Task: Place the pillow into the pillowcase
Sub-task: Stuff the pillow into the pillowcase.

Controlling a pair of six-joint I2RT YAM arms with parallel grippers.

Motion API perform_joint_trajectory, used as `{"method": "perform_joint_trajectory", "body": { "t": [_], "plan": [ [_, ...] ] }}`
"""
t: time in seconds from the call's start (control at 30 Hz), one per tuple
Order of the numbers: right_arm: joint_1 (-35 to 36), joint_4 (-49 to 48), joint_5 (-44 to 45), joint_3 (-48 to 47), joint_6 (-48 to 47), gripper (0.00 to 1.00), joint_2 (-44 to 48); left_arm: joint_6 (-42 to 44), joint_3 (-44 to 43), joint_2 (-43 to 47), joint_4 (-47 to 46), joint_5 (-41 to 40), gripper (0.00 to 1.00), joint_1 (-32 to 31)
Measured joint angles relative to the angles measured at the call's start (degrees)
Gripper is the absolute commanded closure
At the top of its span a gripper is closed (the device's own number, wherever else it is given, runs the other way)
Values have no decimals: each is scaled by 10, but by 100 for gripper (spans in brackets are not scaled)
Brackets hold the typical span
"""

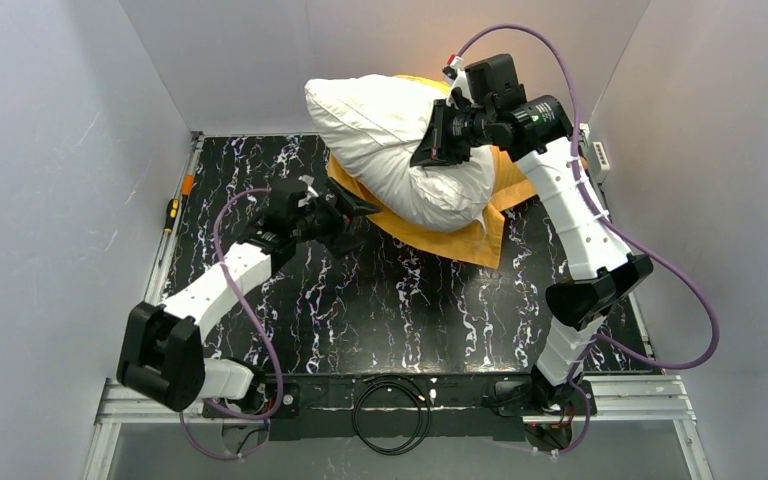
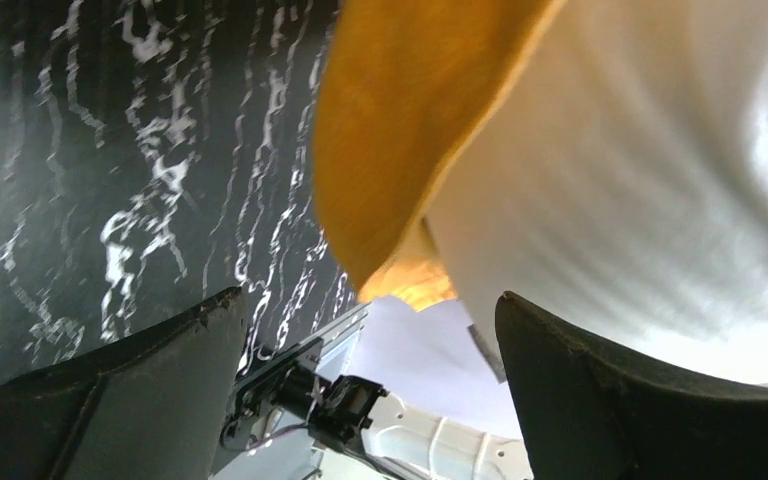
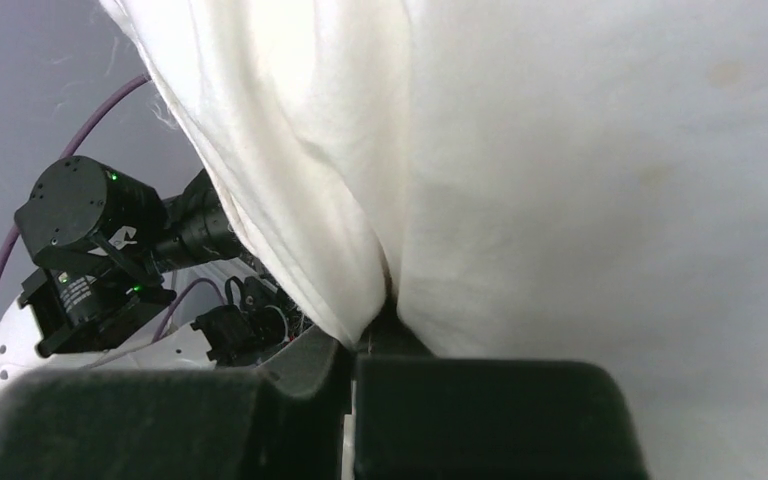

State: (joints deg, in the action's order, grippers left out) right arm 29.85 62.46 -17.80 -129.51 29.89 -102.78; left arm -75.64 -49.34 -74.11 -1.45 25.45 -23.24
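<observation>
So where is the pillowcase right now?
In the top view the pillowcase lies at the far centre of the table, mostly under the pillow, right of the left gripper.

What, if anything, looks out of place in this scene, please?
The pillow lies on top of the pillowcase, not inside it, pinched by the right gripper. The left gripper is open and empty beside the pillowcase's edge. A screwdriver lies at the left edge of the table.

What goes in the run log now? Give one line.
left gripper: open, empty | right gripper: shut on pillow | pillow: over pillowcase, mostly outside
</observation>
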Motion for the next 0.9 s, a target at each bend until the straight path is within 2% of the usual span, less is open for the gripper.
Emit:
{"method": "perform_joint_trajectory", "body": {
  "t": [0.1,0.4,0.57,0.67,0.7,0.73,0.87,0.9],
  "plan": [
    [0,-8,-6,0,10,99,0,1,-31,-38,-26,-4,9,-8],
    [-7,-43,-27,12,52,99,3,-28,-40,-145,-92,-28,10,-19],
    [-9,-60,-37,27,74,99,11,-46,-75,-218,-128,-40,10,-20],
    [-10,-69,-38,36,83,99,16,-58,-92,-243,-153,-57,15,-20],
    [-10,-71,-38,39,86,99,19,-63,-95,-248,-161,-63,21,-20],
    [-10,-73,-38,41,89,99,21,-67,-97,-252,-169,-70,34,-20],
    [-11,-72,-34,45,86,99,28,-94,-103,-275,-236,-83,98,-21],
    [-11,-69,-31,45,83,99,28,-99,-105,-283,-263,-84,100,-21]
  ]
}}
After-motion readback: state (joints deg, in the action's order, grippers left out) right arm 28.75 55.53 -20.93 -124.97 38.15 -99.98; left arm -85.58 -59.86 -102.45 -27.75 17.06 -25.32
